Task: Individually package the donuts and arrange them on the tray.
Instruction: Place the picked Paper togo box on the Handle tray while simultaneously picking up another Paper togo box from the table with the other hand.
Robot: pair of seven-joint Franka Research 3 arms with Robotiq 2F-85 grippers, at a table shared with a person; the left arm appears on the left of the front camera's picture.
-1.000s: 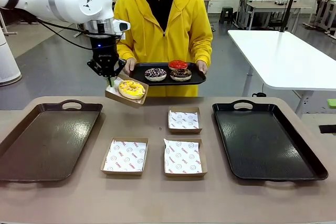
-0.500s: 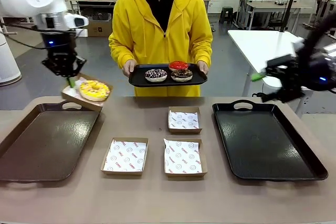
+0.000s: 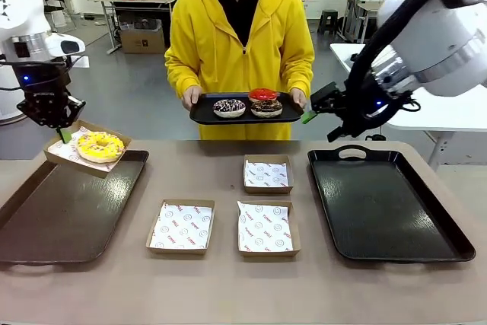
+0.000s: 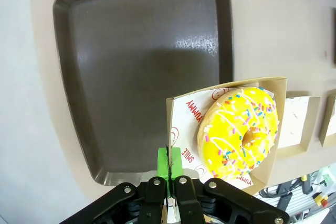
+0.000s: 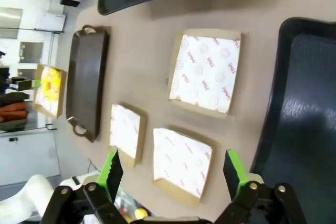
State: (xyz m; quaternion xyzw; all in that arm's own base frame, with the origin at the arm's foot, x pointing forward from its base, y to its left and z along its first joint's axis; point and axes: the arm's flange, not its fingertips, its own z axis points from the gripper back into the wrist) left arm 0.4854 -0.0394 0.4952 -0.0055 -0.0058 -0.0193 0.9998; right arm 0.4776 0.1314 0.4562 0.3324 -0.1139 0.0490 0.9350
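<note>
My left end effector (image 3: 62,132) is clamped shut on the near wall of a cardboard box (image 3: 59,151), the green pads pinching the edge with the paper liner. The yellow-iced donut (image 3: 100,146) lies in that box just beyond the fingertips, not touching them. In the left wrist view the same grip (image 4: 169,162) sits partway along the box's (image 4: 185,113) wall, and the donut (image 4: 239,129) fills the rest of it. The box hangs slightly tilted in the air, over the far corner of the brown tray (image 3: 68,215) on the left of the tabletop (image 3: 228,287).

My right end effector (image 3: 319,124) is spread wide with nothing between its jaws. It hovers off the tabletop, just beside the right end of the black tray (image 3: 202,116) that the person holds in both hands. That tray carries the sprinkled chocolate donut (image 3: 229,107), the red donut (image 3: 263,94) and the dark chocolate donut (image 3: 267,108).

Three paper-lined boxes (image 3: 267,173) (image 3: 181,226) (image 3: 265,227) lie in the middle of the tabletop, with a larger black tray (image 3: 380,207) to their right.
</note>
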